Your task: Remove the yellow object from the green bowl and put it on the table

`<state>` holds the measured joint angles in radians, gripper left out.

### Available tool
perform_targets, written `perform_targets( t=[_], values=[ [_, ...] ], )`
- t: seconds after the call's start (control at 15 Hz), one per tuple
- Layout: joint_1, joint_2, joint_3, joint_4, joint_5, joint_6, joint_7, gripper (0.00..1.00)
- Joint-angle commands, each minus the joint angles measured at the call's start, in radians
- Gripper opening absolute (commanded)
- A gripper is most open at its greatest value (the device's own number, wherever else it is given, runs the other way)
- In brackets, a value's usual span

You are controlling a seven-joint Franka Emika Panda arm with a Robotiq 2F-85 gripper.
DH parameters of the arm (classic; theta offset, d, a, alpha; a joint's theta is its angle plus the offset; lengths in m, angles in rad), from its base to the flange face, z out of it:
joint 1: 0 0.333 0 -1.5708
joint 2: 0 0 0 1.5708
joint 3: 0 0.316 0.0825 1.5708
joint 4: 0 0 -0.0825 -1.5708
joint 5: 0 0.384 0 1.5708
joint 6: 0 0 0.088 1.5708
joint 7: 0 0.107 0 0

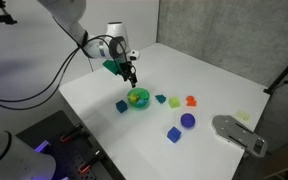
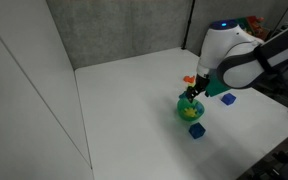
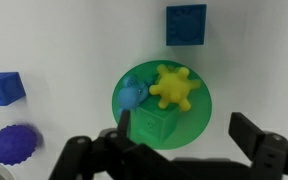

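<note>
The green bowl sits on the white table. It holds the spiky yellow object, a light blue toy and a green cube. My gripper is open and empty, hovering well above the bowl. In both exterior views the gripper hangs right over the bowl. The yellow object is clearly visible in the bowl there.
A blue block lies beyond the bowl, another blue block and a purple ball to its left. In an exterior view a dark green block, lime block, orange piece and a grey device lie on the table.
</note>
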<state>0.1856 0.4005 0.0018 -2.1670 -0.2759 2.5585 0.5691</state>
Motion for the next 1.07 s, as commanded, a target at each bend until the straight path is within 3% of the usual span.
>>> perform_targets(
  t=[0.0,0.33,0.8,1.0],
  values=[
    [0.073,0.105,-0.066,0.078,-0.021,0.039,0.069,1.00],
    [0.141,0.206,-0.129,0.140,-0.005,0.078,0.105,1.00],
    [0.157,0.281,-0.157,0.194,0.027,0.073,0.107,1.00],
    [0.161,0.290,-0.161,0.200,0.032,0.067,0.106,0.66]
  ],
)
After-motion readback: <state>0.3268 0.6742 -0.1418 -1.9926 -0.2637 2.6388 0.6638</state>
